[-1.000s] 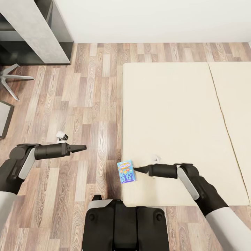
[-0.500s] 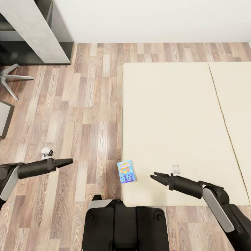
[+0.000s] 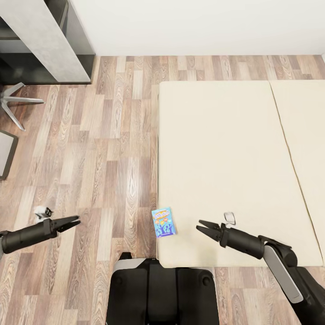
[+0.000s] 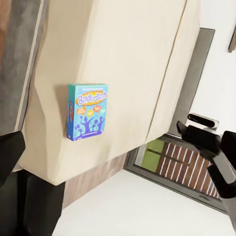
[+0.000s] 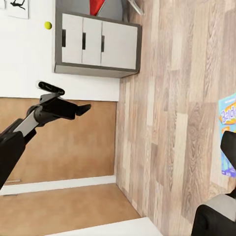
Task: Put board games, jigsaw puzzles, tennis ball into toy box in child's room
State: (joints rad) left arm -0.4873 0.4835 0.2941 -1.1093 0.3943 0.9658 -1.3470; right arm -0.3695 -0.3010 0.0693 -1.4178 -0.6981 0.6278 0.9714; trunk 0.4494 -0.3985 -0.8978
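1. A blue board game box (image 3: 163, 222) is lying flat on the cream bed (image 3: 225, 149), right at the mattress's near left corner, just ahead of the robot's dark base (image 3: 162, 293).
2. The right claw (image 3: 201, 227) is hovering over the bed near its front edge, a little to the right of the box and apart from it — its two fingers are spread, gripping nothing, and pointing toward the box.
3. The left claw (image 3: 72, 221) is hanging over the wooden floor (image 3: 108, 149), well to the left of the bed, with its fingers parted slightly and empty.
4. From the left wrist camera, the board game box (image 4: 87, 111) is showing its printed cover against the pale mattress (image 4: 123, 59), close to the mattress edge, and the right arm's claw (image 4: 196, 135) is appearing beyond that edge.
5. From the right wrist camera, a sliver of the box (image 5: 227, 132) is showing at the frame's border, the left claw (image 5: 83, 108) is reaching out over the floor, and a small yellow-green ball (image 5: 47, 25) is sitting far off beside a grey cabinet (image 5: 96, 45).
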